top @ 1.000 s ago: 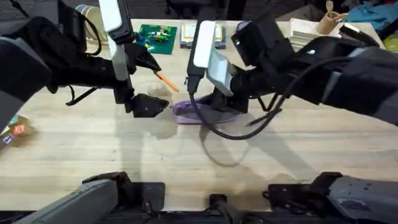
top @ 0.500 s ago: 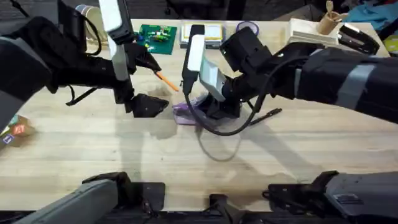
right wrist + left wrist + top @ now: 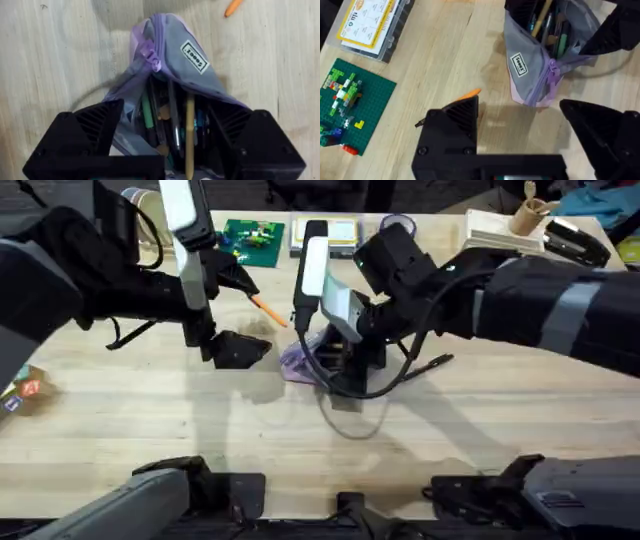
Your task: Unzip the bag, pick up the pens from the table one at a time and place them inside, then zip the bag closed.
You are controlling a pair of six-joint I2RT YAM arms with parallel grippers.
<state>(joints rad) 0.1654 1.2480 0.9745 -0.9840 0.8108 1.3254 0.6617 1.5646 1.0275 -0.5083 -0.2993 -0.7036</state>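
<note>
Unzipped lavender bag on the surface, mid-way between both arms, mouth gaping.

Bears one white sewn label on the side, black lettering too small to read with certainty. Holds several pens upright inside, among them a green, a tan and a bluish one; exact count cannot be told. One purple zip pull at the closed end. Held open by the right tool, fingers spread wide inside the open mouth, pinching nothing. Beside the bag, the left tool, likewise spread and empty, well above the wood. One orange pen lying loose just behind the left tool. Farther back, one green brick plate and one clear box with a yellow printed card, text unreadable.
</note>
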